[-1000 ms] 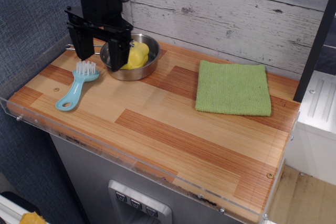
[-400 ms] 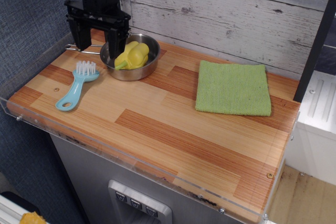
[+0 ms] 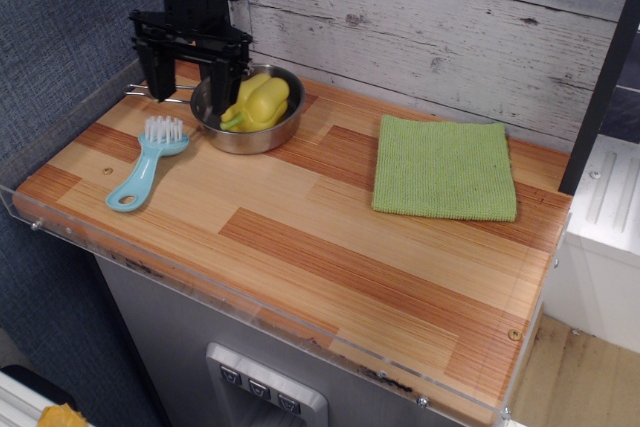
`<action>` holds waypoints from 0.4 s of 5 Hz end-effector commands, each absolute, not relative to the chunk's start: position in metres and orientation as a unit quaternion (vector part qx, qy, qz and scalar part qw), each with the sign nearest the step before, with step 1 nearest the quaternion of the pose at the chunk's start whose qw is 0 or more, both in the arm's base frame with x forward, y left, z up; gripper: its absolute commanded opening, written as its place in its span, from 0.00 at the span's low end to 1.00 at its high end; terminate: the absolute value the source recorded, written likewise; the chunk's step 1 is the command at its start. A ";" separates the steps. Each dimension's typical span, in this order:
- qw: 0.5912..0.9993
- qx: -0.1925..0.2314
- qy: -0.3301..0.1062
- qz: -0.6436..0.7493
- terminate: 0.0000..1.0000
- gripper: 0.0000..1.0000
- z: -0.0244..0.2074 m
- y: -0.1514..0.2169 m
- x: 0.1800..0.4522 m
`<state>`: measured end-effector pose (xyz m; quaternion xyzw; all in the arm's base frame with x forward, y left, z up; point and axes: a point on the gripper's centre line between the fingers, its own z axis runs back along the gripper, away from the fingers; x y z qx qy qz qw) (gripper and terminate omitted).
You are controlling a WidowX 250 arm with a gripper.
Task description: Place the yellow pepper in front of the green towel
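Brush first, at the far left: a light-blue plastic scrubbing brush with white bristles (image 3: 147, 163) lies flat on the striped wooden counter (image 3: 330, 247), bristle head toward 12 o'clock and handle trailing toward 7 o'clock. Just above it, at about 12 o'clock from the bristles, hangs the black robot gripper (image 3: 188, 72), carried by a dark arm that drops straight down from the top edge of the view. Its two fingers point downward and stand spread apart with nothing between them; the left finger is over the counter's back edge, the right one over the near-left rim of the pan. At 3 o'clock from the gripper sits a round shallow steel pan (image 3: 262, 134), and inside it rests the glossy yellow lobed pepper (image 3: 258, 103), its light-green stem pointing toward 8 o'clock, near the right finger. Well apart, at 3 o'clock from the pan, the flat, roughly square light-green knitted towel (image 3: 444, 168) lies on the counter near the whitewashed plank wall (image 3: 450, 37).
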<state>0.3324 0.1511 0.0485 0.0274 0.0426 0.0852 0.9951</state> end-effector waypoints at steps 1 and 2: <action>0.993 0.059 0.008 0.098 0.00 1.00 0.101 0.153 0.338; 0.992 0.061 0.004 0.112 0.00 1.00 0.112 0.155 0.334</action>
